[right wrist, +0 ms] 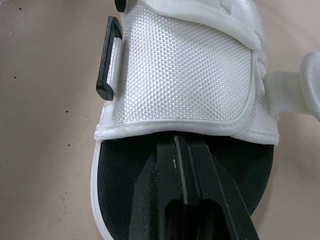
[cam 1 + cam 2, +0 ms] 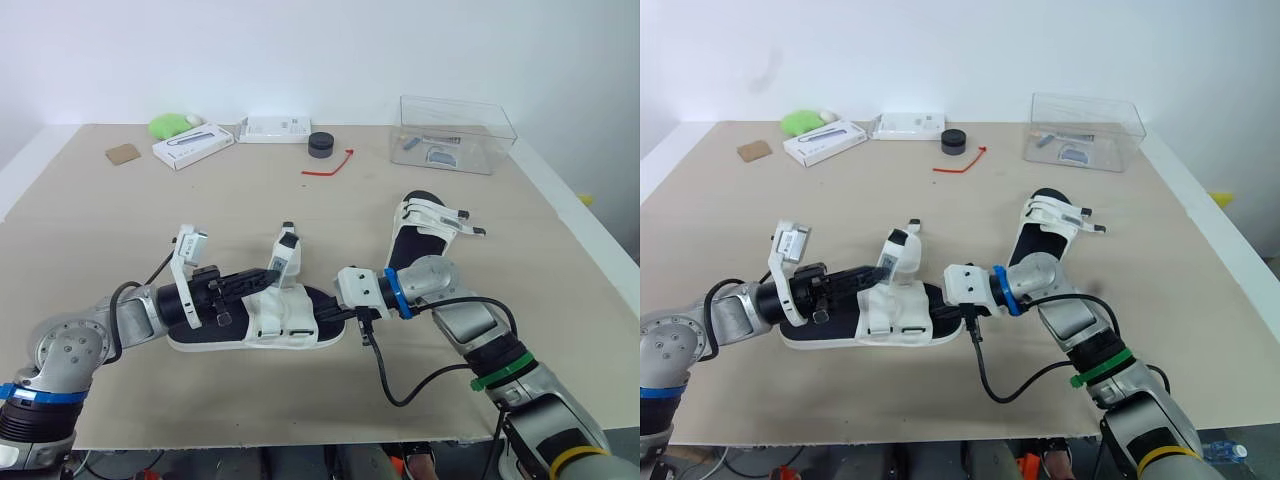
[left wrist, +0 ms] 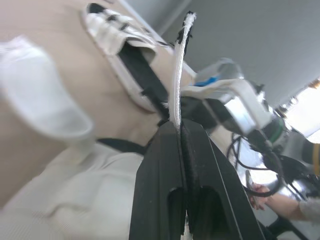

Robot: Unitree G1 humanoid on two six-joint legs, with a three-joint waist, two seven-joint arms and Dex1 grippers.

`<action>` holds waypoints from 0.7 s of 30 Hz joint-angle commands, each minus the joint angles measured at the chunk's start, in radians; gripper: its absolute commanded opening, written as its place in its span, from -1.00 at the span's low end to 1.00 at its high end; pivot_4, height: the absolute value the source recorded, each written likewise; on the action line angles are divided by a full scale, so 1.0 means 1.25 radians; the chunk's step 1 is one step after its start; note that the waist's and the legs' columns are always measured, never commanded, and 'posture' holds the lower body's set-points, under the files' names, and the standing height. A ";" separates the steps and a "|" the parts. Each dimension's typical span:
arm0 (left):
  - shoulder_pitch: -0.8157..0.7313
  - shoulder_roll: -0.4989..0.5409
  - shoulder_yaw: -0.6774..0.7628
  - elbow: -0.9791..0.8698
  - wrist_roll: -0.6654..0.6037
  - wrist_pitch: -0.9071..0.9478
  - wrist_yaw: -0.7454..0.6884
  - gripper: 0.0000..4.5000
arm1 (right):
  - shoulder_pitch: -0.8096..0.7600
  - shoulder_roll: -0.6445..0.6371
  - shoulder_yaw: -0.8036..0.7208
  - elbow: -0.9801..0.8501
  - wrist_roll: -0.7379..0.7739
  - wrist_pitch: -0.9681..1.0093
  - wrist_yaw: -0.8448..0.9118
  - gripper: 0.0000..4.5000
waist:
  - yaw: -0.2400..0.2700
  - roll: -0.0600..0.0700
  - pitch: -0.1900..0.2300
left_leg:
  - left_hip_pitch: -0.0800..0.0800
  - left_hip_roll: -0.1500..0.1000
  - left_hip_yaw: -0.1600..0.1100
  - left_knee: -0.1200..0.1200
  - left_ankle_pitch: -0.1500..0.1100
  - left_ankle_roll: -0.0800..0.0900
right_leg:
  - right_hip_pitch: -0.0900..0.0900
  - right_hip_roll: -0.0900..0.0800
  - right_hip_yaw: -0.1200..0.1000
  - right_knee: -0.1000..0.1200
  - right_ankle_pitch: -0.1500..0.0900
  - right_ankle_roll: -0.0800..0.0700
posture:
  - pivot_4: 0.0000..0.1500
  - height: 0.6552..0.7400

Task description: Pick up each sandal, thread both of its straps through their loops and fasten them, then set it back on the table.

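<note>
Here, the first sandal [image 2: 283, 322] lies sole-down on the table [image 2: 120, 210], with the two grippers meeting over it from opposite ends. Strap threading appears to be under way.

The left gripper [image 3: 178, 129] is clamped on a white strap [image 3: 179, 70]. The strap rises edge-on from between the fingertips and stands free beyond them. The right gripper [image 1: 176, 142] is also closed. Its tips rest on the black footbed [image 1: 125, 165] and reach just under the hem of the white woven upper [image 1: 185, 75]. It seems to pin the sandal down rather than carry it.

A black loop [image 1: 106, 59] sits at the edge of the upper, beyond the right jaws' tips and off to one side of them. The second sandal [image 2: 420, 228] lies well apart, behind the right wrist.

Doing the step well:
- The right jaws should bear down firmly enough that the sole cannot slide.
- The left pinch belongs near the strap's free end, leaving a short tongue ahead of the jaws to lead into the slot.
- The strap should meet the loop flat, not edge-on, because a twist would probably jam it.
- The pull should run in line with the slot, so the sandal is not dragged out from under the right jaws.

Hard to make out:
- It cannot be told which of the sandal's two straps is held, or whether the visible loop is its partner.
- The right fingertips vanish beneath the hem, so a nip on the fabric cannot be ruled out.
- The sandal's other strap is blurred beside the left jaws.
- Strap ends stick out from the second sandal, but whether they are fastened is unreadable.
</note>
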 commanded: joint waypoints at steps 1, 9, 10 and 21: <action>0.013 -0.018 0.052 0.019 0.017 -0.005 0.025 -0.99 | 0.020 -0.020 0.014 0.006 -0.028 0.015 0.007 -1.00 | 0.000 0.000 0.000 | 0.000 0.000 0.000 0.000 0.000 0.000 | 0.000 0.000 0.000 0.000 0.000 0.000 | 1.00 1.00; 0.020 -0.058 0.046 0.029 0.093 -0.011 0.012 -0.99 | 0.015 -0.018 0.015 0.007 -0.028 0.013 0.010 -1.00 | 0.000 0.000 0.000 | 0.000 -0.001 0.000 0.000 0.000 0.000 | 0.000 -0.001 0.000 0.000 0.000 0.000 | 1.00 1.00; 0.018 -0.062 0.044 0.029 0.102 -0.011 0.009 -0.99 | 0.015 -0.017 0.015 0.008 -0.028 0.013 0.010 -1.00 | 0.000 0.000 0.000 | 0.000 -0.001 0.000 0.000 0.000 0.000 | 0.000 -0.001 0.000 0.000 0.000 0.000 | 1.00 1.00; 0.012 -0.063 0.045 0.066 0.212 -0.031 -0.051 -0.05 | 0.013 -0.013 0.013 0.010 -0.028 0.017 0.004 -1.00 | 0.000 0.000 0.000 | 0.000 -0.001 0.000 0.000 0.000 0.000 | 0.000 -0.001 0.000 0.000 0.000 0.000 | 1.00 1.00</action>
